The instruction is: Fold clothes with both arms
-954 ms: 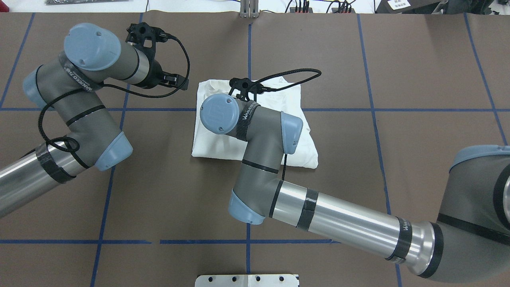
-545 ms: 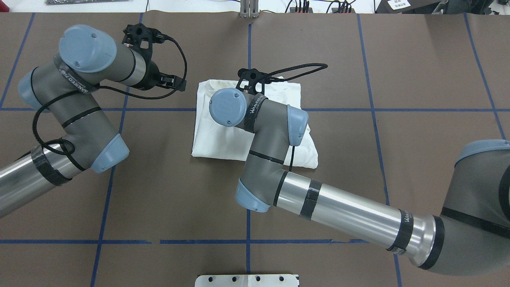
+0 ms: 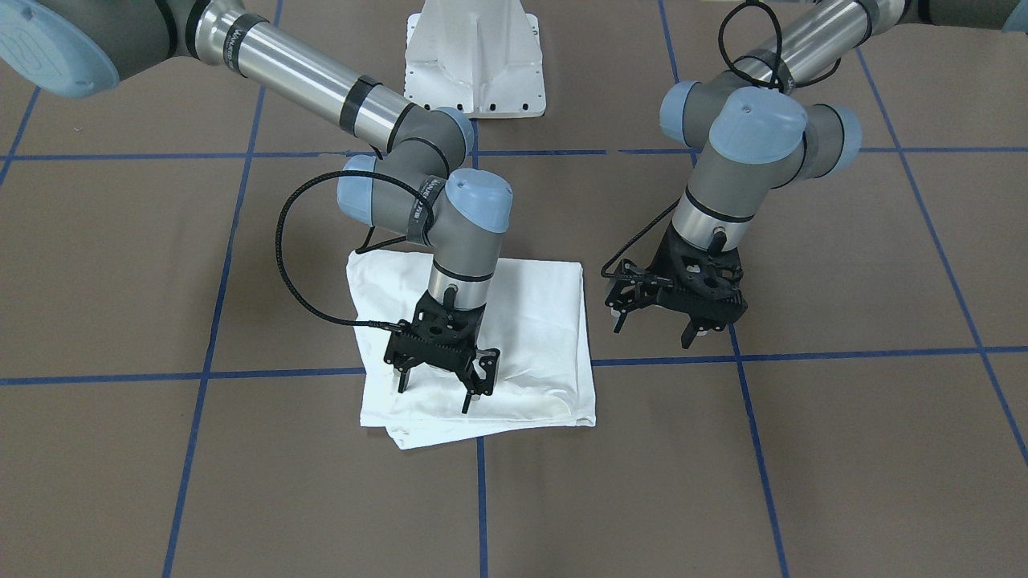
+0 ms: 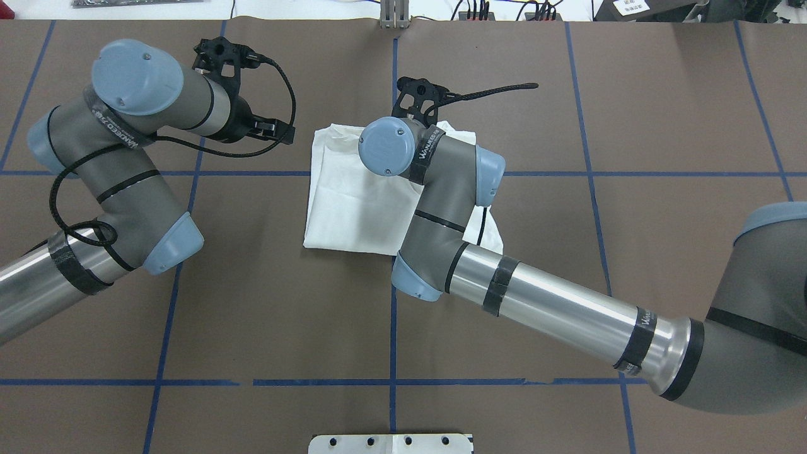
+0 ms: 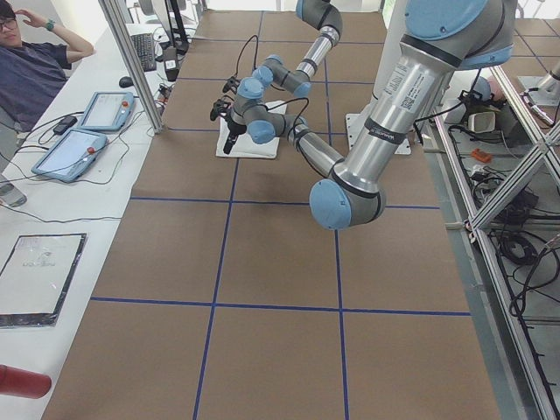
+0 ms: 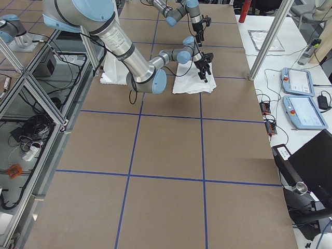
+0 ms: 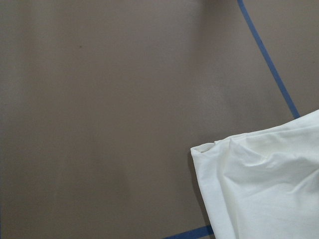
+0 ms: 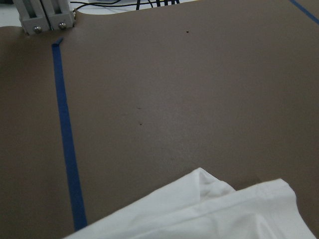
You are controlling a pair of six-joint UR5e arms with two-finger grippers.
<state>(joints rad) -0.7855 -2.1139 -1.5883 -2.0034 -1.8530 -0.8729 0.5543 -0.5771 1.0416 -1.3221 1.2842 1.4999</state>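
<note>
So, starting at the robot's side: we've got the white pedestal [image 4: 391, 443] at the near edge of the brown surface [image 4: 252, 315], which is marked out in big squares with blue tape [image 4: 189, 382]. Just past that, the right arm [image 4: 555, 302] stretches in from the right and bends over the white T-shirt [image 4: 347, 202]. The T-shirt is folded into a rough rectangle and lies flat around the middle of the surface, right on top of a crossing of two tape lines. A lower layer pokes out a bit along its far edge.

The right claw [image 3: 438, 389] points down over the far part of the T-shirt, with its fingers spread apart and nothing between them. As far as we can tell the tips are just off the cloth, but it's a close call.

The left arm [image 4: 126, 183] comes in from the left. The left claw [image 3: 654, 331] hangs over bare surface just beside the T-shirt's left edge, up toward its far corner. It's also spread wide, empty and clear of the cloth. Its wrist camera catches that corner of the T-shirt.

Farthest out, a small aluminium post [image 4: 394, 16] stands at the far edge on the centre tape line, with black cables [image 4: 476, 9] off to its right.
</note>
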